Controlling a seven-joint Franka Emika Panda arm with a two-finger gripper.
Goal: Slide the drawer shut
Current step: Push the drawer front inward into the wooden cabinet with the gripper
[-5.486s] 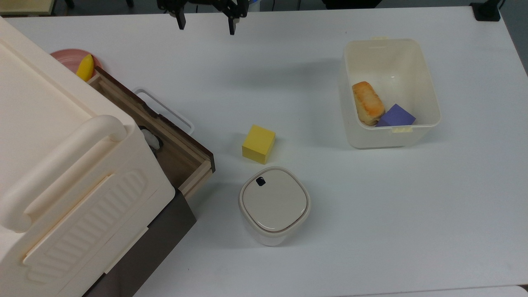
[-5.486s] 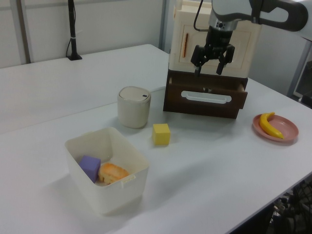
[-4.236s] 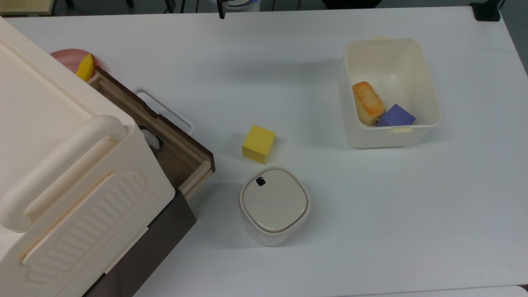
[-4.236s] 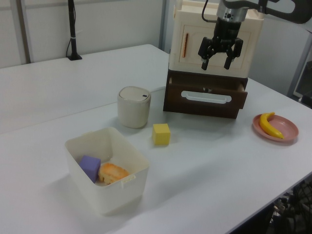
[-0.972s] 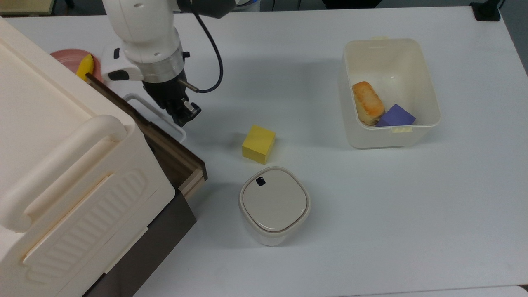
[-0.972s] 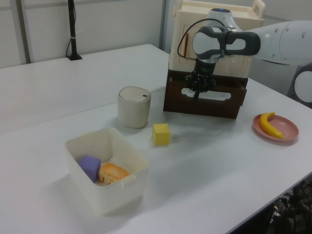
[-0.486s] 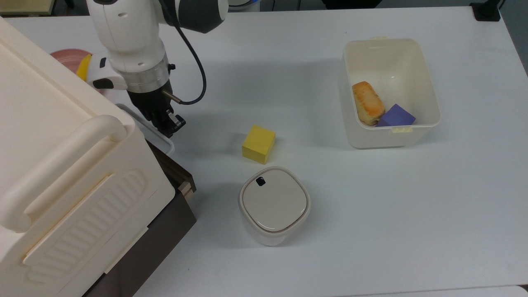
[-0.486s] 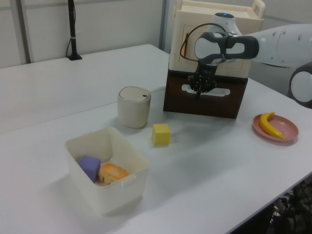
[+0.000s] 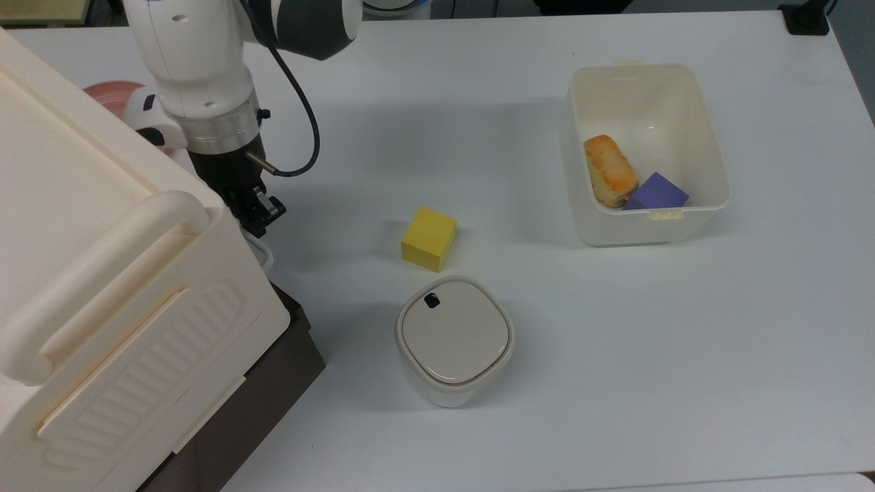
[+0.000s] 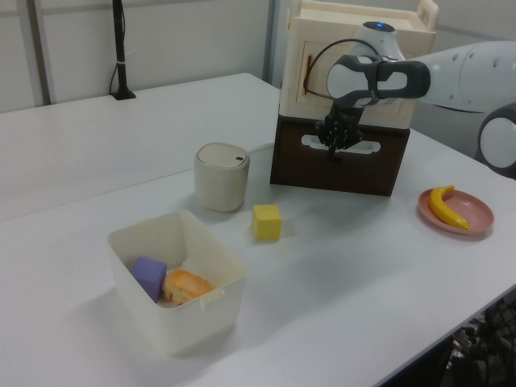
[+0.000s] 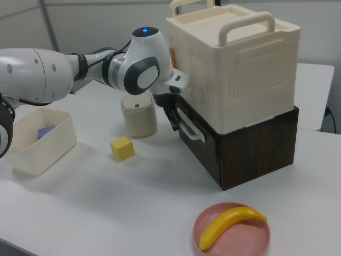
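The drawer [image 10: 339, 167] has a dark brown wood-grain front and a white loop handle [image 10: 371, 147]. It sits pushed in, flush with the dark base under the cream cabinet [image 9: 102, 273]. My gripper [image 9: 258, 217] points down at the drawer front, its fingers together and pressed against the handle [image 11: 189, 128]. In the left view the gripper [image 10: 337, 147] covers the middle of the handle. In the right view the gripper [image 11: 173, 121] touches the drawer [image 11: 201, 146] at the handle's far end. From the top view only a bit of the handle [image 9: 263, 254] shows.
A yellow cube [image 9: 428, 238] and a lidded cream canister [image 9: 454, 339] stand close to the drawer's front. A cream bin [image 9: 711, 137] holds a bread piece and a purple block. A pink plate [image 11: 233, 230] with a banana lies beside the cabinet.
The drawer has slid from pulled out to fully in. My gripper came down from the table's far side, met the handle and pushed it toward the cabinet.
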